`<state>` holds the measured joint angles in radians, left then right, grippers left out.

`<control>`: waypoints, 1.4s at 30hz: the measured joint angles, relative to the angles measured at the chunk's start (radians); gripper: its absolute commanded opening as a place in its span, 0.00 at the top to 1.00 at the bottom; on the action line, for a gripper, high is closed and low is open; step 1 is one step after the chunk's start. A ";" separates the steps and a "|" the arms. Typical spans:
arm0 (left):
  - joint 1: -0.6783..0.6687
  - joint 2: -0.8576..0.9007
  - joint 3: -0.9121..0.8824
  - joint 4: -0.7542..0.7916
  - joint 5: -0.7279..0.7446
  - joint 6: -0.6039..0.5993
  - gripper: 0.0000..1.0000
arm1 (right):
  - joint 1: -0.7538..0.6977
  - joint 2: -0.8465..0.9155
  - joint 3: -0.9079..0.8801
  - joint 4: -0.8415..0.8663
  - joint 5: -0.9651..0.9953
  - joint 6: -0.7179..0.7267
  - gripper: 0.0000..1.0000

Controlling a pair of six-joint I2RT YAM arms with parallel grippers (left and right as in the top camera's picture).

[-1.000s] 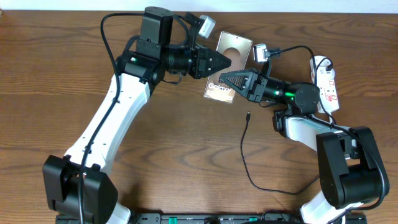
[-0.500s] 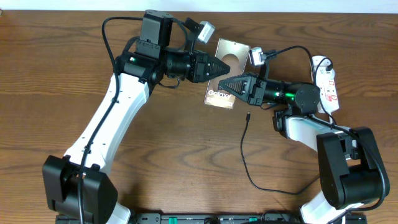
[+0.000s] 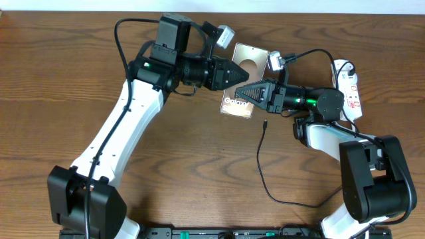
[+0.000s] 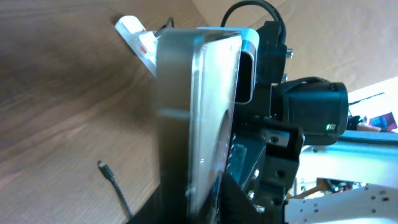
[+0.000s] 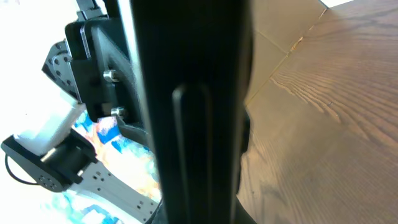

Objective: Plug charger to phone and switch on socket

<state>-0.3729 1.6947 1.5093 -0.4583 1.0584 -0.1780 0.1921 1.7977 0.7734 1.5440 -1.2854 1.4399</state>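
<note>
Converging, the left gripper [image 3: 244, 73], its hold impossible to judge, and the right gripper [image 3: 240, 93], clamped on it, flank the tilted phone [image 3: 252, 53]. An uneven grip could let it twist or drop, missing the charger [image 3: 265, 123] tip lying nearby.

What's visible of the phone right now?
The phone is a slim bronze-brown glossy slab with a pale oval mark, white Galaxy lettering and a silvery edge frame. It faces up between the two arms. The right gripper is shut on it; the left gripper meets its opposite side, grip unclear.
</note>
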 measured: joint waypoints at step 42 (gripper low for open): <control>0.083 0.004 -0.009 -0.254 -0.622 -0.280 0.93 | -0.010 0.029 0.040 -0.811 0.056 -0.419 0.01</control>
<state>-0.2897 1.6989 1.5002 -0.7120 0.4362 -0.4576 0.1818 1.8271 0.8131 0.7326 -1.2289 1.0210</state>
